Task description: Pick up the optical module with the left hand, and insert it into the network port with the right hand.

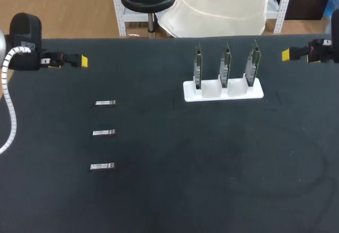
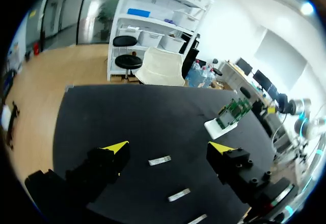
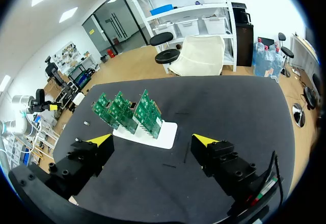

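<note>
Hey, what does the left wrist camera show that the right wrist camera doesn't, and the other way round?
Close up only in the left wrist view: the left tool, open, and three small silver modules lying on the table ahead of and under it. Close up only in the right wrist view: the right tool, open, with nothing between its fingers. Both: the black table and the white stand holding three upright green circuit boards, close ahead in the right view, farther off in the left.
</note>
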Controlling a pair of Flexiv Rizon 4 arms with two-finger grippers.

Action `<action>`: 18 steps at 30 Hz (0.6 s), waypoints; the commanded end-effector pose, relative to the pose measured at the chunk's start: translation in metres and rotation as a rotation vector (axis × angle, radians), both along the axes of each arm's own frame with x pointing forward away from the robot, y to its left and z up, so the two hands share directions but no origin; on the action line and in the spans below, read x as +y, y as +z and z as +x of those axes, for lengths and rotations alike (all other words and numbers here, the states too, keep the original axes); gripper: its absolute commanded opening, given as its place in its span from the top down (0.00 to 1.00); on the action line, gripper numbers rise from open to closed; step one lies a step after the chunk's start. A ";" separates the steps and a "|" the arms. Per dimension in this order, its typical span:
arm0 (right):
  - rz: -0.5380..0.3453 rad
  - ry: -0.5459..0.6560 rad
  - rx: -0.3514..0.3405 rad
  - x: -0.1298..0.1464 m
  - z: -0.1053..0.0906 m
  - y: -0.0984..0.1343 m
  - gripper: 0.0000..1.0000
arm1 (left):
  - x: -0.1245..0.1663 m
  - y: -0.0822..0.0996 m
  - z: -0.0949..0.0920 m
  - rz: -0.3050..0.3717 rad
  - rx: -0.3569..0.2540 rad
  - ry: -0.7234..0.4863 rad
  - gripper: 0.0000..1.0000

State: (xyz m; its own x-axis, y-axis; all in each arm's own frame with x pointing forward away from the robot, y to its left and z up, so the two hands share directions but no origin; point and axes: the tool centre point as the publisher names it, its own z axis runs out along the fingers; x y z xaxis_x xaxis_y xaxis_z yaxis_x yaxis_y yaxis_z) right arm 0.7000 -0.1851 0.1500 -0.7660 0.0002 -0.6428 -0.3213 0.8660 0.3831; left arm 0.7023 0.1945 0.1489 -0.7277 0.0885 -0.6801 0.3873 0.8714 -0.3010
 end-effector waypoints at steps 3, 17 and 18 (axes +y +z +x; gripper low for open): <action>0.000 0.000 0.000 0.000 0.000 0.000 0.00 | 0.012 -0.006 0.009 0.196 -0.059 -0.262 0.00; 0.000 0.000 0.000 0.000 0.000 0.000 0.00 | 0.030 -0.039 0.020 0.518 -0.061 -0.853 0.00; 0.000 0.000 0.000 0.000 0.000 0.000 0.00 | 0.030 -0.042 0.022 0.551 -0.066 -0.869 0.00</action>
